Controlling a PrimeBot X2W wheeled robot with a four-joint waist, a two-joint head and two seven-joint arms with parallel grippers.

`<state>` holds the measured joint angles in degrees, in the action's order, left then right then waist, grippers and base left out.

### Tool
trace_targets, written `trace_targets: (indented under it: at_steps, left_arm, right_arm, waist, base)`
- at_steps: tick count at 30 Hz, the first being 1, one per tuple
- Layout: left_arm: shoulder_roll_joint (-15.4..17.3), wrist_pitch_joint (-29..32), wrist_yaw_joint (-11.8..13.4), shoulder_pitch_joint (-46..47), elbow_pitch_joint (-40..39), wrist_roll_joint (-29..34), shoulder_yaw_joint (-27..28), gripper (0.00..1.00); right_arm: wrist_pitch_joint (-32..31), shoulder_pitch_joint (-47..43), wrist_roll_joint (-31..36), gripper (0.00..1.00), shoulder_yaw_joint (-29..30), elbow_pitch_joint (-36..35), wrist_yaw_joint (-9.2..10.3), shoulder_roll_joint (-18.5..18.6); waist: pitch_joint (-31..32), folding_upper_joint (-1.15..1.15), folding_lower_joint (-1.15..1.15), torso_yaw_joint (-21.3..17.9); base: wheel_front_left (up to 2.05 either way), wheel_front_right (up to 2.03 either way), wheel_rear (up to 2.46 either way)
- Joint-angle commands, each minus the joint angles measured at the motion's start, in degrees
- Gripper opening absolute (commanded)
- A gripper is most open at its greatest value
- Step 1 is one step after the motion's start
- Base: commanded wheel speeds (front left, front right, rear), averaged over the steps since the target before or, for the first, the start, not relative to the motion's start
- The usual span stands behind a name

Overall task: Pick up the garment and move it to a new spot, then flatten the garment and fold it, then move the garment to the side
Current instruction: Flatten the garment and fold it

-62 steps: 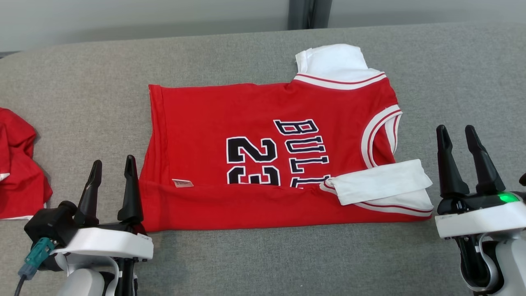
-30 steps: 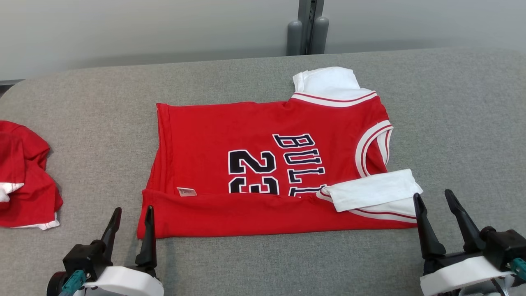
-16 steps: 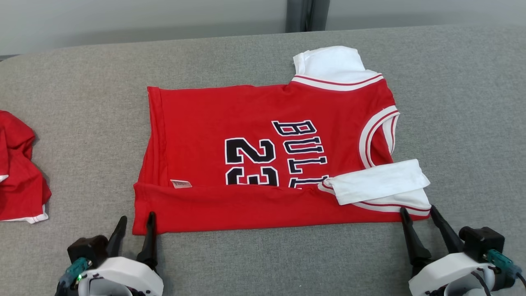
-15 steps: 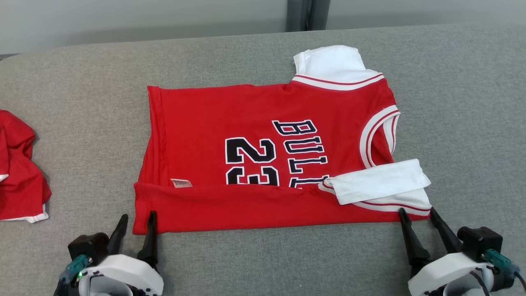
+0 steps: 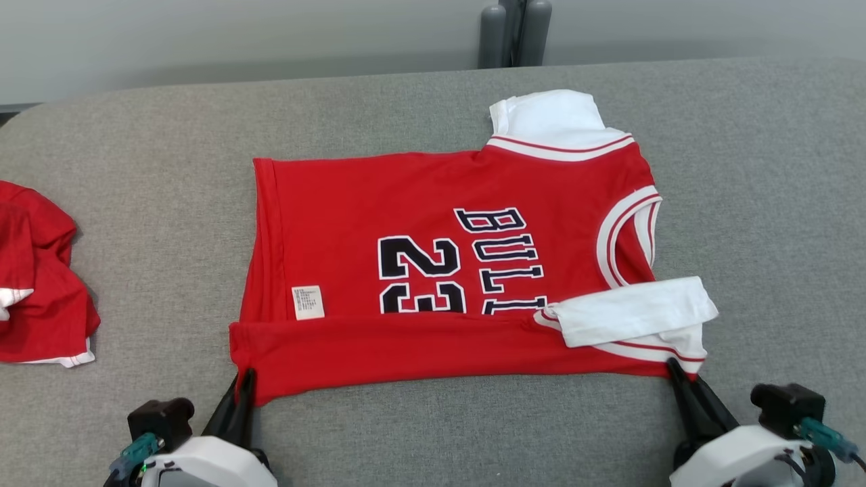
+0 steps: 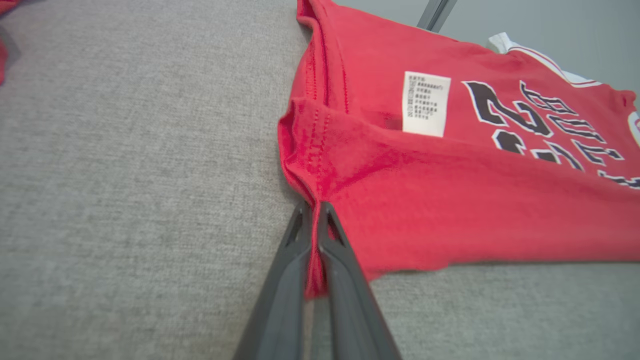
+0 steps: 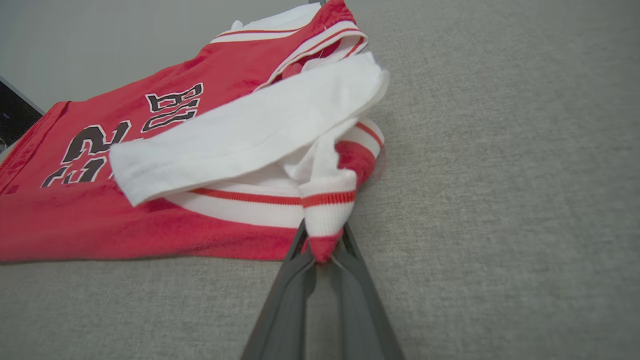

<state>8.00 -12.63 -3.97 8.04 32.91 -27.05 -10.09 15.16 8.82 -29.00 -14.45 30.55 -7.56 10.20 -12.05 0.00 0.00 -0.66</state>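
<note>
The garment [image 5: 419, 270] is a red jersey with white sleeves and black lettering, lying flat on the grey surface with its near edge folded over. My left gripper [image 5: 242, 380] is shut on the garment's near left corner [image 6: 312, 200], the red cloth pinched between its fingers. My right gripper [image 5: 676, 370] is shut on the near right corner, where the white and red striped trim [image 7: 325, 220] bunches between its fingers. A white sleeve [image 5: 636, 311] lies folded across that end. A small white label [image 6: 425, 102] shows near the left hem.
Another red garment [image 5: 37, 277] lies crumpled at the left edge of the grey padded surface [image 5: 764, 203]. A grey post [image 5: 514, 30] stands behind the far edge, against a pale wall.
Both grippers went from open beside the garment's near corners to shut on them. The near left corner has lifted slightly and the label has unfolded. The head camera shifted a little.
</note>
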Motion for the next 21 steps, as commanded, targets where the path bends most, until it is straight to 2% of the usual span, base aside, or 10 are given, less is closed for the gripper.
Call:
trace_targets:
  at_steps: [1, 7, 18, 19, 20, 21]
  left_arm:
    - [0.83, 0.35, 0.02, -1.37, -0.69, -0.25, 0.12, 0.00]
    - [2.06, 2.95, 1.21, -6.97, -7.07, -1.06, 0.21, 0.00]
    - [3.14, 10.60, 5.09, -16.98, -20.03, -2.05, -0.63, 0.00]
    - [3.26, 10.57, 5.65, -17.21, -20.74, -1.69, -0.45, 0.00]
    - [3.26, 10.48, 6.14, -17.20, -21.12, -1.43, -0.32, 0.78]
    - [3.14, 10.57, 6.41, -17.17, -21.37, -1.32, -0.39, 1.00]
  right_arm:
    - [-0.03, -1.42, -0.60, 0.00, 0.58, -0.77, 0.13, 0.62]
    - [-0.03, -8.75, -1.69, 0.00, 2.53, -5.34, 0.12, 1.07]
    - [-4.82, -19.31, 0.21, 0.00, 7.23, -14.73, 0.08, -1.77]
    - [-5.24, -19.34, 0.48, 0.15, 7.49, -15.28, 0.08, -1.96]
    - [-5.72, -19.22, 0.77, 0.47, 7.71, -15.71, 0.08, -2.16]
    - [-6.15, -18.98, 1.10, 1.00, 7.77, -16.09, 0.08, -2.28]
  waist:
    - [0.60, 0.00, 0.00, 0.23]
    - [2.89, 0.00, 0.00, 0.88]
    - [5.53, 0.00, 0.00, 0.18]
    - [5.55, 0.00, 0.00, 0.17]
    - [5.59, 0.00, 0.00, 0.19]
    - [5.65, 0.00, 0.00, 0.25]
  base:
    - [0.00, 0.00, 0.00]
    - [0.00, 0.00, 0.00]
    - [0.00, 0.00, 0.00]
    - [0.00, 0.00, 0.00]
    - [0.00, 0.00, 0.00]
    - [0.00, 0.00, 0.00]
